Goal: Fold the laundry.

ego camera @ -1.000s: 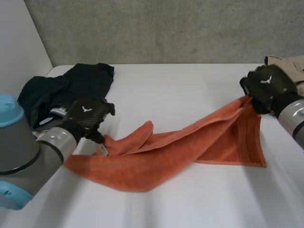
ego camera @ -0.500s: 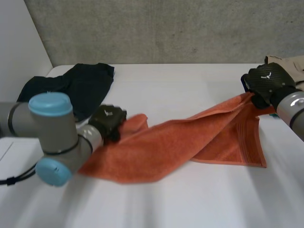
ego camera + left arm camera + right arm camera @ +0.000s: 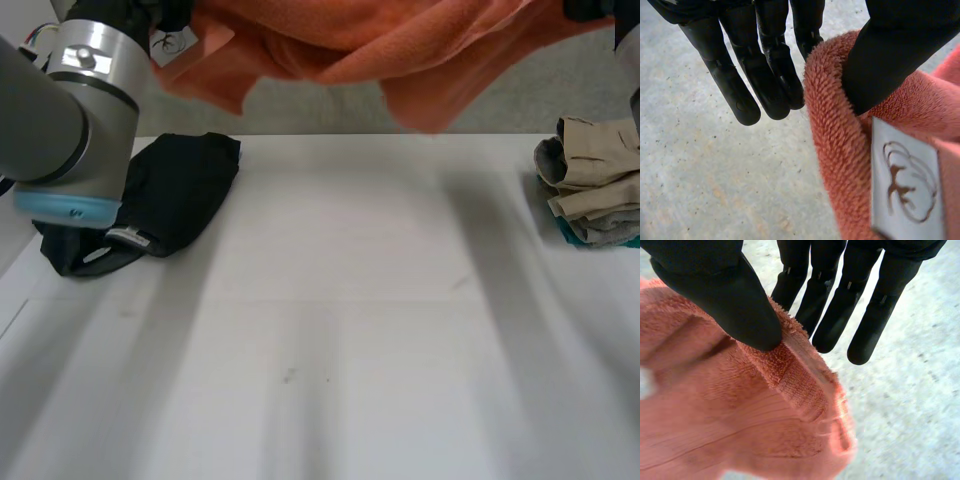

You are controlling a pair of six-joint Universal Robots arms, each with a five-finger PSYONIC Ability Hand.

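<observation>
An orange towel (image 3: pixel 400 50) hangs stretched in the air above the white table (image 3: pixel 330 360), held up between both hands. My left hand (image 3: pixel 140 12) is at the towel's left end. In the left wrist view its thumb (image 3: pixel 900 55) pinches the towel (image 3: pixel 835 140) by the edge next to a white label (image 3: pixel 902 190), against the fingers (image 3: pixel 765 70). My right hand (image 3: pixel 597 8) is at the towel's right end. In the right wrist view its thumb (image 3: pixel 725 295) presses a corner of the towel (image 3: pixel 740 415) against the straight fingers (image 3: pixel 840 310).
A black garment (image 3: pixel 170 190) lies crumpled at the table's back left, partly behind my left arm (image 3: pixel 60 110). A stack of folded beige, grey and teal clothes (image 3: pixel 590 180) sits at the right edge. A concrete wall stands behind the table.
The left hand has closed on the towel's left end. Both hands have then lifted the towel off the table and high into the air.
</observation>
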